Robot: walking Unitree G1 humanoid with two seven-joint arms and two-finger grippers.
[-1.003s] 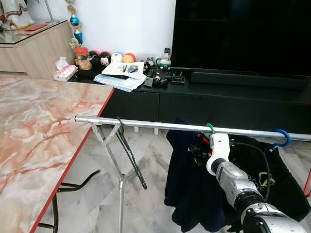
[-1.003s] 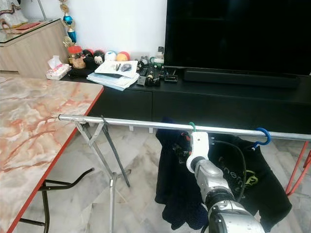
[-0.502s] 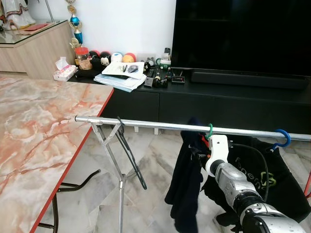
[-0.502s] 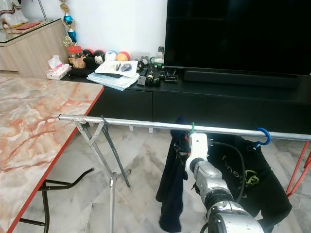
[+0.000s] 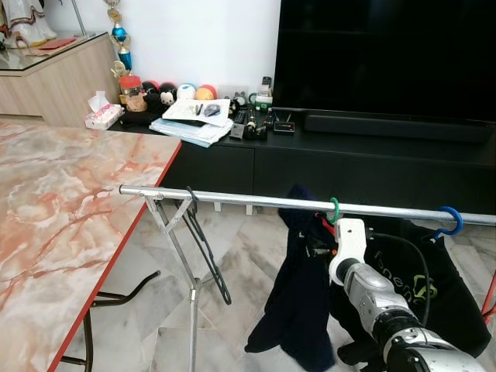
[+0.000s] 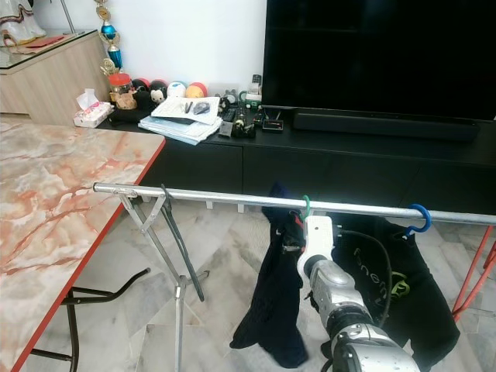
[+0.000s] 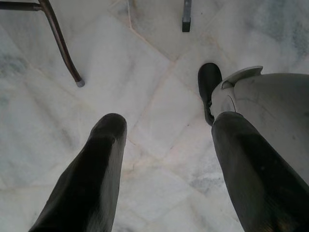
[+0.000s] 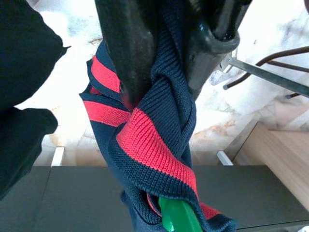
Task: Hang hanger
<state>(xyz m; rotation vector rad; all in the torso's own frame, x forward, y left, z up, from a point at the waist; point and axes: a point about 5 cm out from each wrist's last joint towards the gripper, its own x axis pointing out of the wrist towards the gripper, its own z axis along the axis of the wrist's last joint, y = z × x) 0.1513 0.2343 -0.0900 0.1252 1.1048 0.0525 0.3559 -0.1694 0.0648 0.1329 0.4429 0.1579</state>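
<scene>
- Step in hand, as I judge it: seating the green hanger (image 5: 334,209). Its hook is looped over the silver rail (image 5: 232,198) of the drying rack, just above my right gripper (image 8: 166,72).
- My right jaws are clenched on the garment's navy collar with red stripes (image 8: 145,140), right at the hanger's neck; green plastic shows below the knit.
- Dark navy garment (image 5: 298,294) hangs from the hanger, bunched and twisted, tail well below the rail.
- Blue hanger hook (image 5: 450,219) sits further along the same rail, over another dark garment.
- Left gripper (image 7: 166,159) hangs idle above the marble floor, jaws parted, empty.
- Next, likely: confirm the hook sits, release, withdraw downward without snagging knit.
</scene>
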